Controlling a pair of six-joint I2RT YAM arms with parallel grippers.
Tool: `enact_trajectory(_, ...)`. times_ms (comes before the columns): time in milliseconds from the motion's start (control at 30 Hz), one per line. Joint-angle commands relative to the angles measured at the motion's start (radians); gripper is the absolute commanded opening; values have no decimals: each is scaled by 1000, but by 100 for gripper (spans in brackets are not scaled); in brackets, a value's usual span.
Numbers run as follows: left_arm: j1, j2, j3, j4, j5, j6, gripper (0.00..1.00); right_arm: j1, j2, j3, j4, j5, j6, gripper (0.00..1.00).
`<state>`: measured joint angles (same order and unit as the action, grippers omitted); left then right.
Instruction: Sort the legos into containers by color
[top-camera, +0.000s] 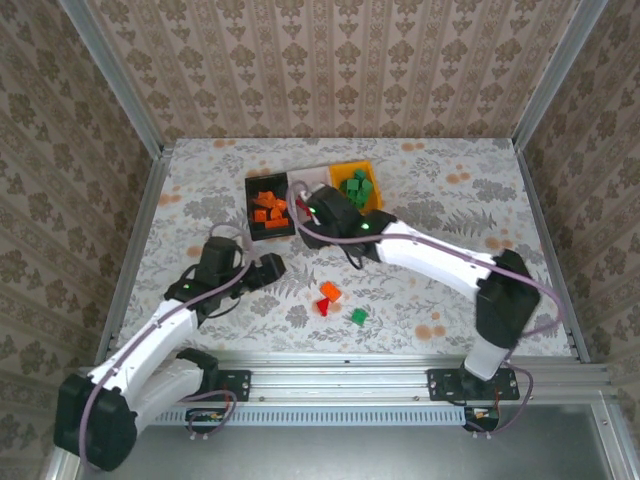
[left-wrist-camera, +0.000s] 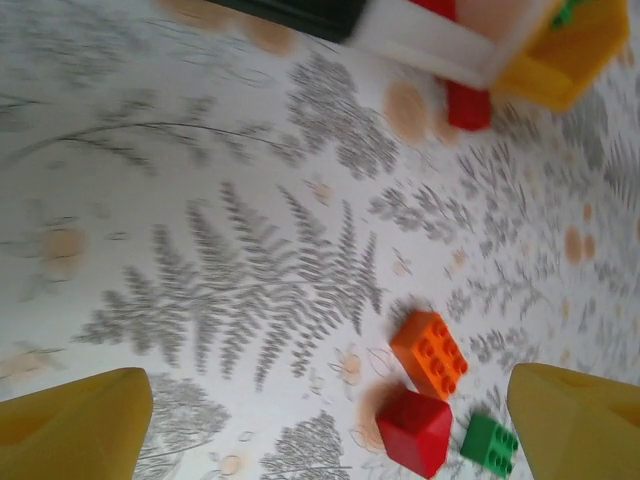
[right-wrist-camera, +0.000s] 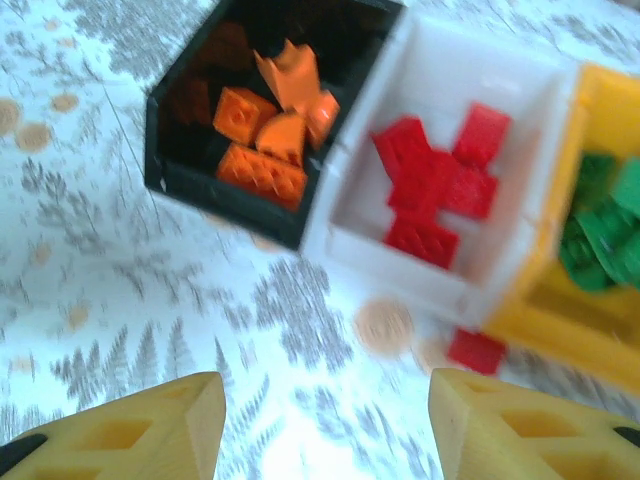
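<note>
The patterned tabletop (top-camera: 450, 290) carries the whole job, and the first hazard is the two arms sharing its middle. The right arm reaches diagonally from lower right to the row of bins at upper centre, while the left arm stops just below and to the left of them. If both head for the loose bricks at lower centre, their links could clash.

The black bin (right-wrist-camera: 225, 205) holds orange bricks, the white bin (right-wrist-camera: 360, 170) red ones and the orange-yellow bin (right-wrist-camera: 560, 330) green ones. They stand wall to wall, so a release slightly off line would probably put a brick in the wrong colour.

The right end effector (right-wrist-camera: 325, 385) hangs near the white bin, fingers spread and empty. The left end effector (left-wrist-camera: 328, 380) is likewise wide apart with nothing between its fingers.

A stray red brick (right-wrist-camera: 476, 350) lies on the tabletop close against the bins, below where white meets orange-yellow. A finger coming down there would likely strike a wall and shove the row.

At the lower right of the left wrist view, an orange brick (left-wrist-camera: 430, 352), a red brick (left-wrist-camera: 414, 430) and a green brick (left-wrist-camera: 490, 443) sit close together. Closing on one could scatter its neighbours or trap two at once.
</note>
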<state>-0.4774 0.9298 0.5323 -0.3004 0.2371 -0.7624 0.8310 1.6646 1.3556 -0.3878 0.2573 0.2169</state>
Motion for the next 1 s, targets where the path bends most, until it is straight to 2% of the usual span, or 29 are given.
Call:
enact_trajectory(0, -74, 70, 34, -25, -119, 60, 93, -3, -98, -179, -39, -8, 125, 56)
enact_trajectory(100, -55, 99, 3, 11, -149, 19, 95, 43, -184, -291, -70, -24, 282, 58)
enact_trajectory(167, -19, 105, -27, 56, -129, -21, 97, 93, -216, -351, -50, -46, 392, 64)
enact_trajectory(233, 5, 111, -50, 112, -88, -49, 97, 152, -226, -374, -61, -9, 462, 68)
enact_trajectory(333, 8, 122, -52, 118, -83, -64, 97, 197, -201, -384, -57, -33, 537, 75)
enact_trajectory(467, 16, 121, -56, 80, -94, -64, 98, 251, -102, -362, -45, -53, 628, 78)
enact_trajectory(600, 16, 86, -76, 69, -94, -74, 99, 277, 2, -327, -11, -67, 691, 75)
enact_trajectory(733, 66, 31, -88, 39, -99, -70, 99, 294, 90, -263, -23, -35, 695, 67)
enact_trajectory(967, 118, -36, -115, 8, -81, -55, 100, 294, 164, -244, 8, -23, 719, 57)
